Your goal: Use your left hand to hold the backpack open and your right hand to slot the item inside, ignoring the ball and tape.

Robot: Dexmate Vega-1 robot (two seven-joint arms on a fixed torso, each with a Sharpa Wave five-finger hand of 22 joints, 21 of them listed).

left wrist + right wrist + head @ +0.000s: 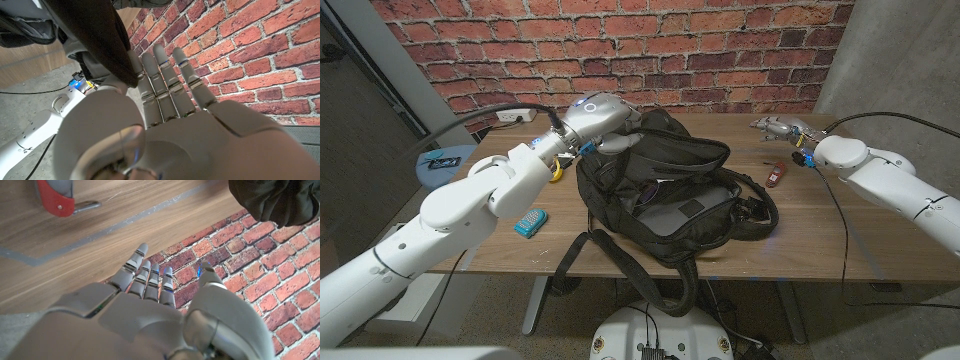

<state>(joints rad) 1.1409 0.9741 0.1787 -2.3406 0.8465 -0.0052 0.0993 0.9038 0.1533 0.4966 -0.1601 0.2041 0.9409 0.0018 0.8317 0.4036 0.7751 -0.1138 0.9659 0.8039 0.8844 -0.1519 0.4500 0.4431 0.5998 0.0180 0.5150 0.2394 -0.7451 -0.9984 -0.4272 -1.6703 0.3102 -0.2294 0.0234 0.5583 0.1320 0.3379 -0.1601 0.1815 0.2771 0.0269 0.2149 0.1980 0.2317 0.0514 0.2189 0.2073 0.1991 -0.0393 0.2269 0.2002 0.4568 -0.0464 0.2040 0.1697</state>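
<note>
I see the wooden surface (860, 215) with the black backpack (665, 190) in the middle of it, its main opening unzipped and gaping upward toward the head camera, straps trailing over the near edge. My left arm reaches in across the near left of the surface to the backpack's far left rim. There my left hand (603, 113) grasps the fabric at the top of the opening; in the left wrist view the dark cloth (100, 37) is caught between the thumb and the palm side while the other fingers (165, 75) stretch out straight and close together toward the brick wall.

My right arm comes in from the right side, and my right hand (782, 128) hovers above the far right part of the surface, well apart from the backpack. Its fingers (145, 275) are released and extended, slightly spread, holding nothing. The item, a red-handled tool (776, 175), lies on the surface between the right hand and the backpack, just beside the backpack's right edge and nearer to me than the fingers; the right wrist view shows its red end (56, 197) resting on the wood, clear of the fingertips.

Near the left arm a small teal object (531, 222) lies on the surface, and something yellow (556, 170) sits beside the left wrist; I cannot tell what it is.
</note>
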